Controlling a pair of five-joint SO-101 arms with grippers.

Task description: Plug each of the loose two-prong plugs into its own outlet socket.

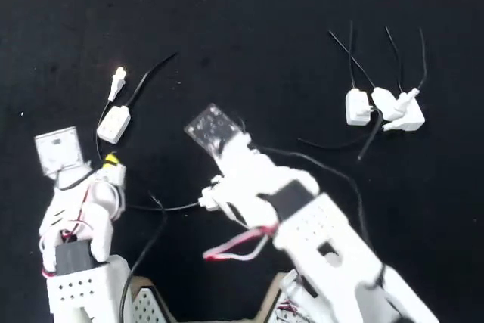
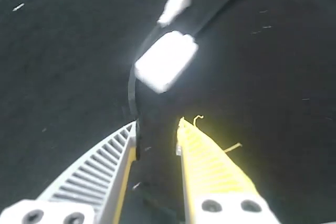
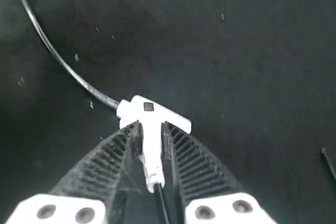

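Plug sits clamped in right tool.

A small white loose plug lies at the left of the table, near but apart from a white rectangular left socket block whose black cable curves away. A white plug against a white socket block – black cable trailing – sits clamped in the right gripper near the middle. Far right lie three more white sockets, among them the free socket, and the end socket with a third plug against it – whether seated is unclear.
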